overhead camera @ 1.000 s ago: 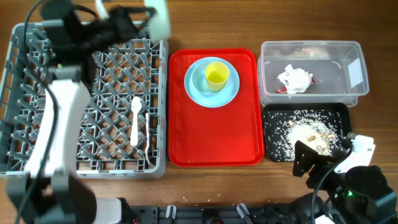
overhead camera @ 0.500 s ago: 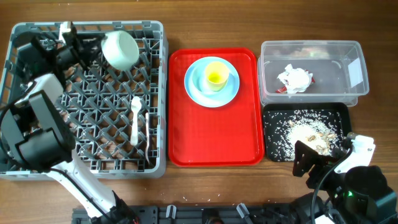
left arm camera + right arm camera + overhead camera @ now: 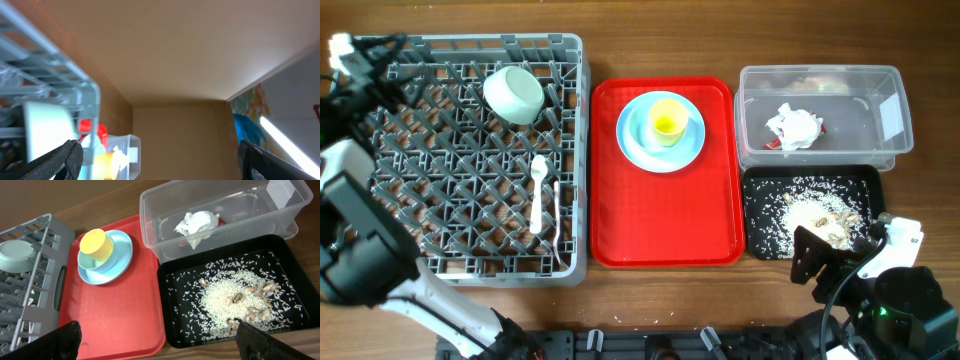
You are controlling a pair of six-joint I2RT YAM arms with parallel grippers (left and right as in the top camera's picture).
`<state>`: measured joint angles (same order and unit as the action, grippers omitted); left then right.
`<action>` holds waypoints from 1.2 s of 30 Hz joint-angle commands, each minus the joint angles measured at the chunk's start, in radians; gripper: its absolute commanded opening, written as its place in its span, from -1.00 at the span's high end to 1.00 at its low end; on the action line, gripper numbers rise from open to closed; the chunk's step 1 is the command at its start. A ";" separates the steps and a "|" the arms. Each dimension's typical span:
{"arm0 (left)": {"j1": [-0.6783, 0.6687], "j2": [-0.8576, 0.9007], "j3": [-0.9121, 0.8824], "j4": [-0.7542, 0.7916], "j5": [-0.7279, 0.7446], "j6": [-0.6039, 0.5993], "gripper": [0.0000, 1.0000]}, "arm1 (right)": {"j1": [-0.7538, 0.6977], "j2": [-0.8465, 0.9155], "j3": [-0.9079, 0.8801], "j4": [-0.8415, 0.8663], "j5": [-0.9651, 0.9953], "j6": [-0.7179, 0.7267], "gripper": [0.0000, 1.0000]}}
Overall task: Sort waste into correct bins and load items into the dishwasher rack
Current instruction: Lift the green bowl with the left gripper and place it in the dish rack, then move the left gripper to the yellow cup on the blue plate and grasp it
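Observation:
The pale bowl (image 3: 514,94) lies on its side among the pegs at the back of the grey dishwasher rack (image 3: 582,150), with a white spoon (image 3: 537,192) further forward. My left gripper (image 3: 348,58) is open and empty by the rack's back left corner, clear of the bowl. In the left wrist view the left gripper (image 3: 160,167) frames nothing. The yellow cup (image 3: 666,122) stands in a bowl on the blue plate (image 3: 660,150). A crumpled wrapper (image 3: 793,128) sits in the clear tub (image 3: 895,115). Rice scraps (image 3: 820,215) fill the black tray (image 3: 755,190). My right gripper (image 3: 850,255), open, hovers at that tray's front edge.
Plate and cup rest on a red tray (image 3: 665,220) between the rack and the bins. The right wrist view shows the red tray (image 3: 115,315), the black tray (image 3: 170,325), the tub (image 3: 155,200) and the rack's corner (image 3: 55,235).
My left gripper let go of the bowl, opened wide and drew back to the rack's back left corner. The bowl now rests in the rack. The right arm stayed still.

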<state>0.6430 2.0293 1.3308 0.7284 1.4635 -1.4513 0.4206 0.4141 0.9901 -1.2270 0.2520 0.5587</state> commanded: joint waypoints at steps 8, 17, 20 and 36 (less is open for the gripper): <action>-0.360 -0.220 0.006 -0.230 -0.102 0.101 -0.99 | -0.002 -0.005 0.003 0.002 0.010 -0.006 -1.00; -0.623 -0.333 0.011 -0.740 -0.809 0.563 -0.98 | -0.002 -0.005 0.003 0.002 0.010 -0.006 -1.00; -0.727 -0.400 0.011 -0.944 -1.250 0.834 -0.99 | -0.002 -0.005 0.003 0.002 0.010 -0.006 -0.99; -0.706 -0.278 0.010 -1.201 -1.578 1.262 0.92 | -0.002 -0.005 0.003 0.002 0.010 -0.006 -0.99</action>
<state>-0.1013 1.7237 1.3384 -0.4278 -0.0360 -0.2188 0.4206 0.4141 0.9901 -1.2270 0.2520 0.5587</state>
